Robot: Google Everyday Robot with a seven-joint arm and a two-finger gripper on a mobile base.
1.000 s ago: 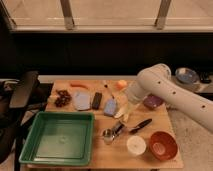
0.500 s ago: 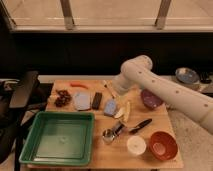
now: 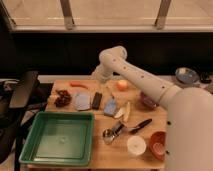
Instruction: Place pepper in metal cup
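Observation:
The pepper (image 3: 78, 84) is a slim orange-red piece lying on the wooden table (image 3: 150, 117) at the back left. The metal cup (image 3: 109, 135), small and shiny, stands near the table's front middle, beside a black-handled tool (image 3: 138, 126). My white arm reaches in from the right and bends over the table's back edge. My gripper (image 3: 101, 76) hangs at its end, just right of the pepper and a little above it, far behind the cup. It is open and nothing shows in it.
A green tray (image 3: 30, 150) fills the front left. A dark berry cluster (image 3: 62, 97), grey and black items (image 3: 82, 100), a round orange fruit (image 3: 122, 85), a white cup (image 3: 136, 145) and a red-brown bowl (image 3: 156, 145) also stand on the table.
My arm has swung leftward across the back of the table, bringing the gripper from the middle right to just beside the pepper. The objects have not moved.

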